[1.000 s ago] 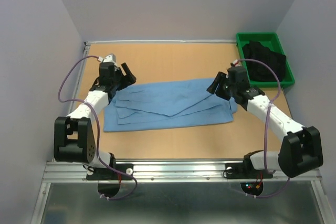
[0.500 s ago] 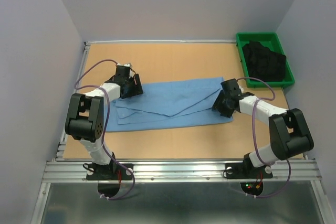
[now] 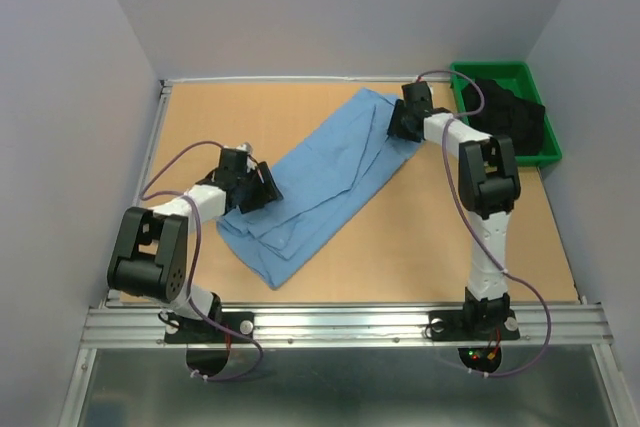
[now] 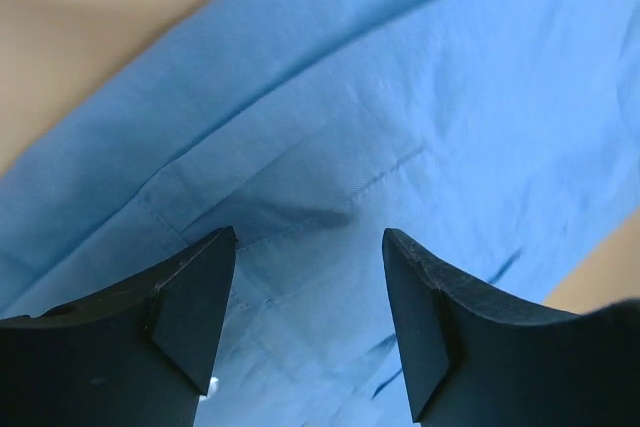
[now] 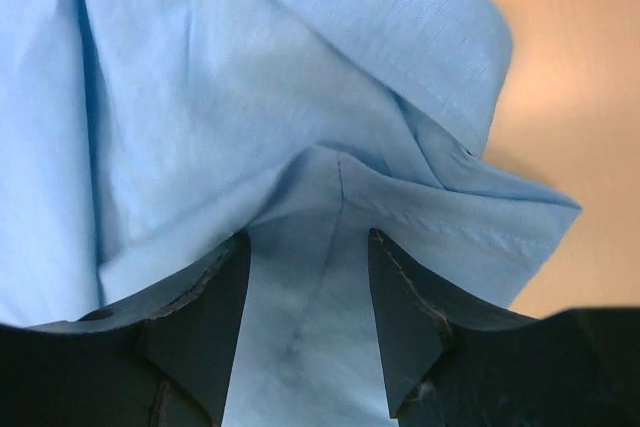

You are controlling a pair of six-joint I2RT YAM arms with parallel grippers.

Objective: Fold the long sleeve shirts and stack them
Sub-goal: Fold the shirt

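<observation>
The right gripper [image 5: 308, 247] opens over a tented fold at the far end of the light blue shirt [image 3: 322, 179], likely after swinging it round. The left gripper [image 4: 310, 242], spread, seems to anchor the near end. The shirt lies diagonally on the worktop [image 3: 430, 247].

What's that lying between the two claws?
A blue shirt, lying slantwise from the left claw to the right claw; the top view shows it.
</observation>
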